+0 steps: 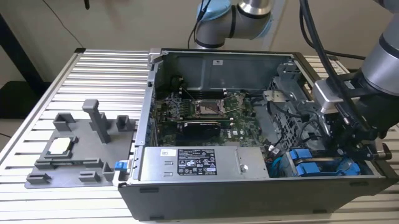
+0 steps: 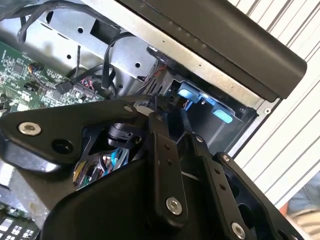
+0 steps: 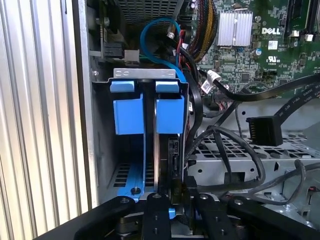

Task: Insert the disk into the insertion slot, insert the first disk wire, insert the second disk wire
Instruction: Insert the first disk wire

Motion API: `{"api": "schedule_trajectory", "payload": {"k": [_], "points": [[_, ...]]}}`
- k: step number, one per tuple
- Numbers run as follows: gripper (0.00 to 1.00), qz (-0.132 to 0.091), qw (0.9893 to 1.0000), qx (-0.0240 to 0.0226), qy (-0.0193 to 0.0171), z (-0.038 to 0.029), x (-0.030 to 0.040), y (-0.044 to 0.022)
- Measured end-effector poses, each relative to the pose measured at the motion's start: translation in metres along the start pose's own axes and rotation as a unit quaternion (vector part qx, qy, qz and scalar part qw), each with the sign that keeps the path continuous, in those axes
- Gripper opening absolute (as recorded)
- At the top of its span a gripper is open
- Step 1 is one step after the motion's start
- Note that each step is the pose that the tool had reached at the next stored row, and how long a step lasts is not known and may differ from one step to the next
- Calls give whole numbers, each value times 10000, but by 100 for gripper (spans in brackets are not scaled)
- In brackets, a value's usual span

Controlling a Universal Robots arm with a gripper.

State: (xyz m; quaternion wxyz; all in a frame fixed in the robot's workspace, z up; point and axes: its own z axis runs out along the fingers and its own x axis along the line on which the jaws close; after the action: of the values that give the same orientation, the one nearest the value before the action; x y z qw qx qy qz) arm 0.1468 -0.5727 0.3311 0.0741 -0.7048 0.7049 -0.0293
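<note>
Misalignment is the risk: the black gripper (image 3: 180, 212), narrowed seemingly around a black wire connector (image 3: 178, 192), may miss the blue-bracketed silver-grey disk (image 3: 169, 116) in the grey sheet-metal insertion slot (image 3: 145, 74), bending pins.

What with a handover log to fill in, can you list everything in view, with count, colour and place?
table: one, silver slats, under everything.
computer case: one, dark grey, open, on the table.
fixture tray: one, grey, on the table, at the exterior view's left of the case.
power supply: one, silver with a black-and-white label, inside the case.
motherboard: one, green, on the case floor.
insertion slot: one, grey metal, in the case corner at the exterior view's right.
blue brackets: two, bright blue, side by side in the slot.
black cables: several, beside the slot.
blue cable: one, looped beyond the slot.
robot arms: two, silver-grey, one reaching in at the exterior view's right, one behind the case.
gripper: one, black, at the slot.
</note>
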Motion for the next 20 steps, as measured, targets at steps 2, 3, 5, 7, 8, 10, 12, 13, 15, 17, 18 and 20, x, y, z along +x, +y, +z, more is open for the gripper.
{"api": "schedule_trajectory", "payload": {"k": [2, 3, 5, 7, 8, 10, 12, 13, 15, 17, 18, 20], "points": [[27, -1, 10000, 0, 5, -12, -1, -2], [27, 0, 10000, -1, 5, -28, -2, -4], [27, -6, 10000, -4, 15, -97, -6, -14], [27, -8, 10000, -5, 15, -185, -12, -27], [27, -8, 10000, -5, 16, -232, -15, -34], [27, -8, 10000, -5, 18, -321, -21, -47], [27, -9, 10000, -5, 19, -411, -26, -60], [27, -9, 10000, -5, 19, -455, -29, -67], [27, -9, 10000, -5, 20, -544, -35, -80], [27, -9, 10000, -5, 22, -633, -40, -93], [27, -9, 10000, -5, 22, -681, -44, -100], [27, -10, 10000, -5, 27, -734, -48, -109]]}}
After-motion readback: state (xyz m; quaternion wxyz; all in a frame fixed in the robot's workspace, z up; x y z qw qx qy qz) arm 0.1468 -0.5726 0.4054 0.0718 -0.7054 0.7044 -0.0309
